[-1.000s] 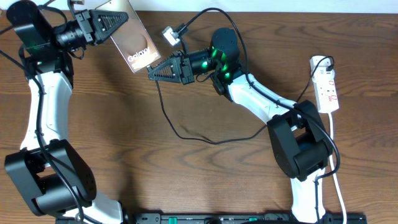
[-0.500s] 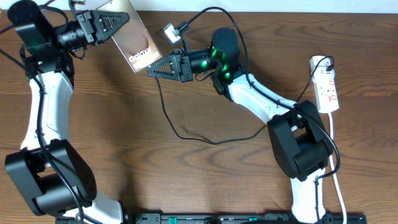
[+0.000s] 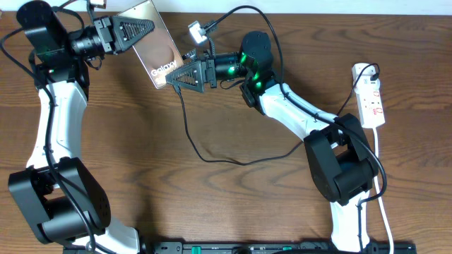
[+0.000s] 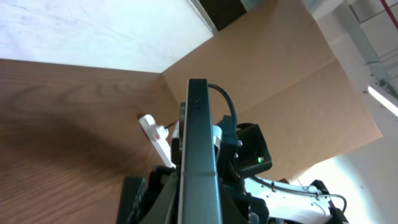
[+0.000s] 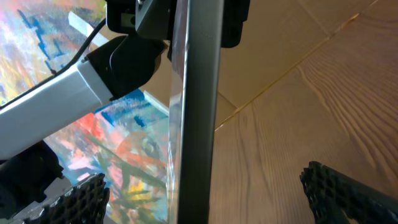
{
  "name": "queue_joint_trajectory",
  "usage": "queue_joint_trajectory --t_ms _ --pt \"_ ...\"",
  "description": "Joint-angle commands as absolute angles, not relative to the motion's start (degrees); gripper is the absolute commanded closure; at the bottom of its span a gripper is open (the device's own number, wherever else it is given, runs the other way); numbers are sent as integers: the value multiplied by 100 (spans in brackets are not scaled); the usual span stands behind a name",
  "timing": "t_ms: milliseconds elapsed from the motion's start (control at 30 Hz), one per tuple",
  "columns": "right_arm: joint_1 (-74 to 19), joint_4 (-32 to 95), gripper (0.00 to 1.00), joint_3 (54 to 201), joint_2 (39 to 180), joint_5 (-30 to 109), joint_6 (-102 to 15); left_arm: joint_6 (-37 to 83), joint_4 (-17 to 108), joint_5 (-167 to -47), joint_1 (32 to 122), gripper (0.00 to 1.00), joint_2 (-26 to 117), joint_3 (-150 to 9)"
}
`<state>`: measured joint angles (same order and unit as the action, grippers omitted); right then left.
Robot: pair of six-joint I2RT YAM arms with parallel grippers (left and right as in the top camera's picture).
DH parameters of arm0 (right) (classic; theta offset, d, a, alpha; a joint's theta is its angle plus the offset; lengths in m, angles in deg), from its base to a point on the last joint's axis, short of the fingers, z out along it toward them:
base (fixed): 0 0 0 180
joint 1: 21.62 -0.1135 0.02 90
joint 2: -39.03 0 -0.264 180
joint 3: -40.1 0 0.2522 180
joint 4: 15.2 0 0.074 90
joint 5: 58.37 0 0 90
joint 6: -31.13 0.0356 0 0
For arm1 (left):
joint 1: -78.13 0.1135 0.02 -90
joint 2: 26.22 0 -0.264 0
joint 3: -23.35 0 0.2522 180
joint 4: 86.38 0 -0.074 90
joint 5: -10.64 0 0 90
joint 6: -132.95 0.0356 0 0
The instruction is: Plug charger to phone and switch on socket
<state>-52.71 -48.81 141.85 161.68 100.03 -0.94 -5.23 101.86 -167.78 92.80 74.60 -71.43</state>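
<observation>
Slanting upper-left to lower-right — phone [image 3: 161,55] in left gripper [image 3: 145,27].

The setting is best read as a robotics lab or test bench. 2 white-and-black robot arms, a left arm [image 3: 49,127] and a right arm [image 3: 291,113], are set along a black rail [image 3: 247,248] at 1 edge of a wood-grain table [image 3: 155,190]. A white power strip [image 3: 372,99] is laid on it. A plain white wall [image 4: 93,31] and a bare cardboard screen [image 4: 292,81] are seen behind, and a brightly painted panel [image 5: 124,162] is caught in the right wrist view.
</observation>
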Motion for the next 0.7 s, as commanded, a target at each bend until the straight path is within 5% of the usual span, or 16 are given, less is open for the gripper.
queue_joint_trajectory --t_ms 0,467,667 --pt "-5258 -4881 1 14259 16153 9883 -124 -573 10223 -16944 9322 92 7324 -7162" --pt "-4858 -4879 1 14259 16153 10027 -11 -554 10184 -16916 10113 93 7353 -7162" --pt "-4541 -4873 1 14259 16153 10150 92 -477 8549 -15799 10515 93 7377 -7162"
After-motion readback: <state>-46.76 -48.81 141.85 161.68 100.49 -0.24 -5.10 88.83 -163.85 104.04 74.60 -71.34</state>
